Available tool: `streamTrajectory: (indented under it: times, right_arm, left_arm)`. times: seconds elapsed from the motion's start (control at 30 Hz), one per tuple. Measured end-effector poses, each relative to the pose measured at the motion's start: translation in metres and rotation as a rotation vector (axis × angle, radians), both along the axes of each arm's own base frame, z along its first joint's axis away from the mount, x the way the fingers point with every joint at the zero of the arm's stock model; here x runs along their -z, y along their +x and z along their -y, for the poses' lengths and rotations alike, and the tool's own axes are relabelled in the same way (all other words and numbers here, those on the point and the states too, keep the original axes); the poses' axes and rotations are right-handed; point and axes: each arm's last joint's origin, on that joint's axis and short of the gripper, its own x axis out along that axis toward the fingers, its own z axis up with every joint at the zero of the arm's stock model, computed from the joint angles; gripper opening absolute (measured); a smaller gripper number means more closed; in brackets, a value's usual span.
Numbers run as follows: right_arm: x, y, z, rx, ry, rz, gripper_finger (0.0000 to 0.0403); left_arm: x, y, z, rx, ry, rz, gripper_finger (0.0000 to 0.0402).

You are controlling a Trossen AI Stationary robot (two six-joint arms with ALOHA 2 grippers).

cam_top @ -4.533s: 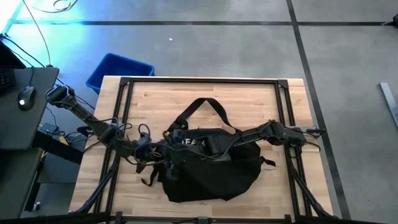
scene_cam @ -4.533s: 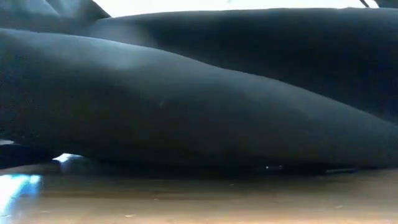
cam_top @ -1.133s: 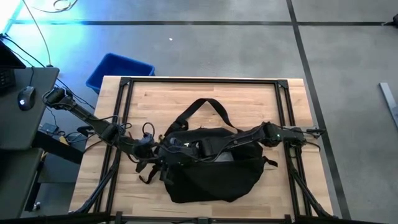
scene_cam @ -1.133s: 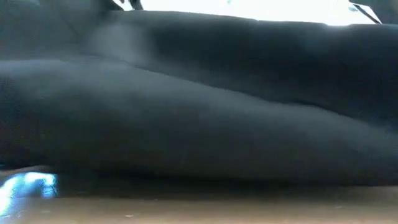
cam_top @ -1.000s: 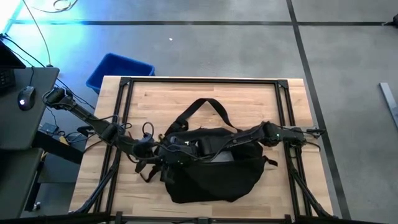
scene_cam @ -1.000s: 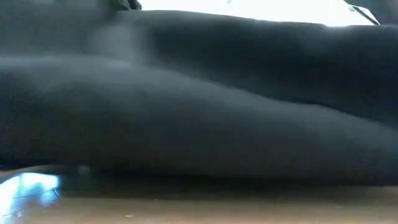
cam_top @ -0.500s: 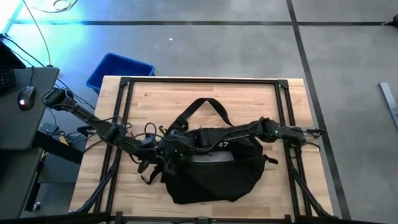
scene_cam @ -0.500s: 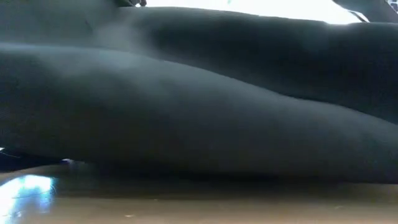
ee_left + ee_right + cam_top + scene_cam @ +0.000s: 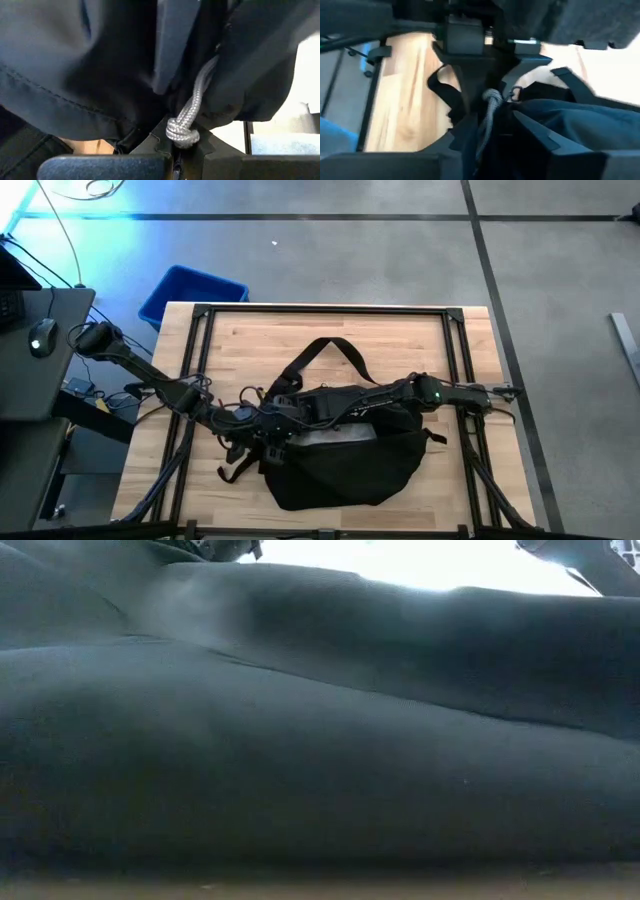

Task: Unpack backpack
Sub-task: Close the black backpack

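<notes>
The black backpack (image 9: 340, 460) lies on its side on the wooden table (image 9: 400, 340) and fills the low view (image 9: 320, 740). Its long strap loop (image 9: 325, 355) lies toward the far edge. A grey-white knotted cord (image 9: 182, 132) hangs from its opening. My left gripper (image 9: 272, 423) is at the backpack's left end, shut on that cord. My right gripper (image 9: 296, 412) reaches across the backpack's top from the right. It stands open close in front of the left gripper (image 9: 490, 87), and the cord (image 9: 484, 125) runs between its fingers. My left gripper pinches the cord at its knotted free end (image 9: 181, 136) between its two fingertips. The fingers come from the table's left, slanting down. From the knot the cord runs straight up into the backpack's dark folds (image 9: 200, 85).
A black metal frame (image 9: 325, 311) borders the table. A blue bin (image 9: 192, 295) stands on the floor beyond the far left corner. A desk with a mouse (image 9: 40, 338) is at the left. Bare wood shows on the far half of the table.
My right gripper has sunk clearly lower over the backpack, ending close to the left gripper. My left gripper has dipped slightly with the cord. The backpack's upper fabric has shifted and sagged; its body stays on the table.
</notes>
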Motion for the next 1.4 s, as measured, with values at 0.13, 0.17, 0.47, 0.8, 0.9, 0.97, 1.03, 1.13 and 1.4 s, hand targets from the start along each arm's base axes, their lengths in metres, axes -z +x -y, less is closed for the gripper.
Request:
streamTrajectory:
  times: [0.13, 0.17, 0.47, 0.8, 0.9, 0.97, 1.03, 1.13, 1.4]
  right_arm:
    - [0.014, 0.003, -0.002, -0.009, 0.029, -0.025, 0.0148]
    - [0.015, 0.005, -0.003, -0.024, 0.022, -0.014, 0.0155]
    - [0.013, 0.011, -0.016, -0.008, -0.035, 0.11, 0.0067]
    - [0.013, 0.004, -0.021, 0.08, -0.009, 0.038, 0.0001]
    - [-0.005, 0.001, -0.027, 0.11, -0.024, 0.081, 0.0]
    - [-0.021, -0.005, -0.03, 0.136, -0.027, 0.118, 0.0]
    - [-0.032, -0.012, -0.035, 0.175, -0.051, 0.125, 0.0]
    - [-0.035, -0.023, -0.041, 0.235, -0.111, 0.075, 0.0]
    - [-0.035, -0.061, -0.058, 0.372, -0.143, -0.161, 0.0]
  left_arm:
    - [0.002, 0.0, 0.0, 0.029, 0.037, 0.003, 0.0]
    - [0.002, 0.0, 0.0, 0.032, 0.041, 0.002, 0.0]
    - [0.002, -0.001, 0.0, 0.049, 0.045, -0.005, 0.0]
    - [0.006, -0.003, -0.002, 0.016, 0.078, -0.055, 0.0]
    - [0.012, -0.006, -0.005, 0.003, 0.122, -0.112, 0.0]
    - [0.015, -0.008, -0.006, -0.012, 0.133, -0.141, 0.0]
    - [0.016, -0.01, -0.007, -0.024, 0.15, -0.172, 0.0]
    - [0.019, -0.015, -0.008, -0.033, 0.183, -0.22, 0.0]
    - [0.017, -0.023, 0.0, -0.004, 0.17, -0.212, 0.0]
